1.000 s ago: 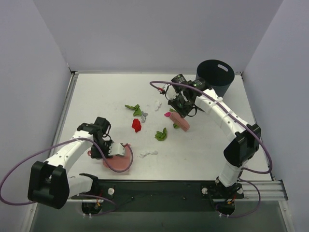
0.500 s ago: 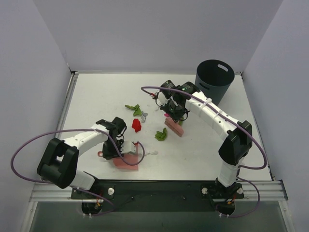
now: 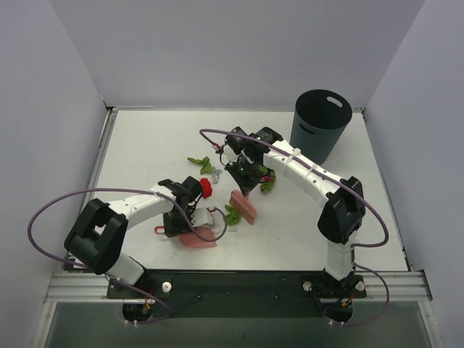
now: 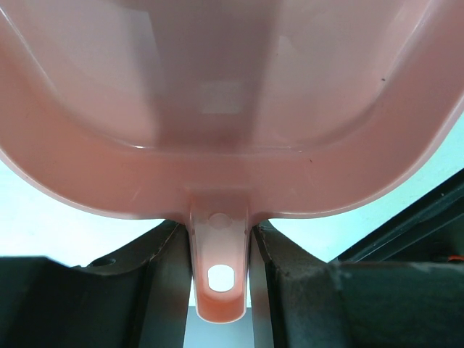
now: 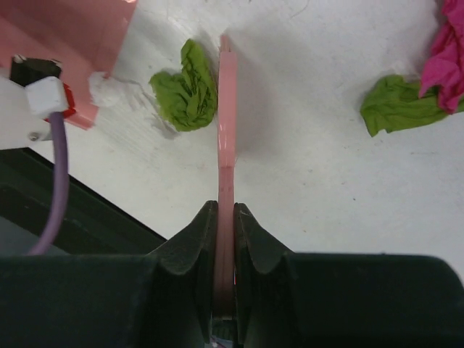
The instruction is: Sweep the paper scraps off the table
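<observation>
My left gripper (image 3: 179, 222) (image 4: 221, 290) is shut on the handle of the pink dustpan (image 3: 200, 237) (image 4: 217, 109), which rests on the table (image 3: 145, 145) near the front. My right gripper (image 3: 243, 174) (image 5: 226, 217) is shut on the pink brush (image 3: 243, 206) (image 5: 227, 130), just right of the pan's mouth. A green scrap (image 3: 232, 215) (image 5: 187, 94) and a white scrap (image 5: 109, 90) lie between brush and dustpan (image 5: 80, 43). A red scrap (image 3: 206, 187) sits by the left wrist. Further paper scraps, green (image 3: 199, 163) (image 5: 395, 105) and magenta (image 5: 446, 58), lie behind.
A dark round bin (image 3: 321, 123) stands at the table's back right corner. Purple cables loop off both arms. White walls close in three sides, and a black rail runs along the near edge.
Both arms have closed in on the table's middle. The dustpan slid right, and the brush swept left and nearer, pushing the green scrap up to the pan.
</observation>
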Action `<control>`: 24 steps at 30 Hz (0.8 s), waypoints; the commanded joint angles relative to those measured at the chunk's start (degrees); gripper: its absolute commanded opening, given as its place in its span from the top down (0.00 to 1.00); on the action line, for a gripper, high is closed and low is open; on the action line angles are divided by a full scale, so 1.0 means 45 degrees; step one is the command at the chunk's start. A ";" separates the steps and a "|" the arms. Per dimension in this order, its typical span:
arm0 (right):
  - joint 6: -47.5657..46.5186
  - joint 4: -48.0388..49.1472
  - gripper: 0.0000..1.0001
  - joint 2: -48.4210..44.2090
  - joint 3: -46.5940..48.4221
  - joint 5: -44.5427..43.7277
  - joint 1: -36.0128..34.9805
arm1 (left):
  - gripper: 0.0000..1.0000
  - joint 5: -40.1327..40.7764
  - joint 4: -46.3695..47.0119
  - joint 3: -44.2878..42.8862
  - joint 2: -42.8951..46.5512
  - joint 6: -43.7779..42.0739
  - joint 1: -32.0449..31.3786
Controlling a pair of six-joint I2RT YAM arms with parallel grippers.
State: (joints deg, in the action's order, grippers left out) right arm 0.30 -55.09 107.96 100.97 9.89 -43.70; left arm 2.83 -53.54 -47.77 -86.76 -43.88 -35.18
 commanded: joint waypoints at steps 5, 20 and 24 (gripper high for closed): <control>0.2140 -0.0102 1.00 0.0656 0.0959 0.2136 -0.0073 | 1.00 -0.0414 0.0198 -0.1141 -0.0933 0.1313 -0.0619; 0.1872 0.0075 1.00 -0.0123 0.1546 0.2569 0.2579 | 1.00 -0.1448 0.0179 -0.1475 -0.1052 0.2017 -0.1128; -0.1729 -0.0393 1.00 -0.0904 0.1469 0.3053 0.3617 | 1.00 -0.1606 0.0217 -0.1280 -0.0798 0.1568 -0.1128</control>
State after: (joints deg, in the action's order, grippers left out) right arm 7.42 -53.08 111.00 105.51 21.96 -31.66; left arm -1.06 -52.93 -53.78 -91.92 -35.11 -40.07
